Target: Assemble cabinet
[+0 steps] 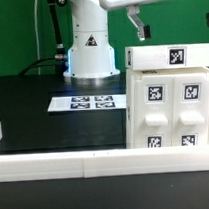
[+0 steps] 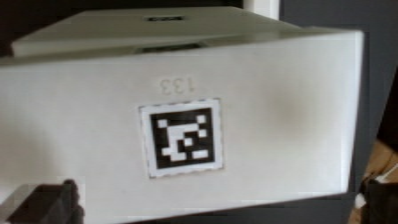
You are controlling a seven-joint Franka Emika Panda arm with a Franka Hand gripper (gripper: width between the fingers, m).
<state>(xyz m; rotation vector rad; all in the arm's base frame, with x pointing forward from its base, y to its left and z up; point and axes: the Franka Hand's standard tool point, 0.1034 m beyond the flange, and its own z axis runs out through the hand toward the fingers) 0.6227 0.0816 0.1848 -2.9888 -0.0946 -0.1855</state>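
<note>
White plastic fills my wrist camera: a flat face of the cabinet [image 2: 267, 90] bearing one black-and-white printed square [image 2: 185, 138]. My gripper [image 1: 137, 30] hangs just above the cabinet's top, with its fingers [image 2: 47, 203] spread wide apart and clamped on nothing. The cabinet stands on the black table [image 1: 32, 97] at the exterior view's right, near the marker board [image 1: 92, 100].

A black table [image 1: 33, 112] fills the middle. The marker board [image 1: 92, 100] lies flat on it, thin and white, with several black-and-white squares. A long white bar [image 1: 56, 166] runs along the near edge. A green wall [image 1: 13, 28] stands behind.
</note>
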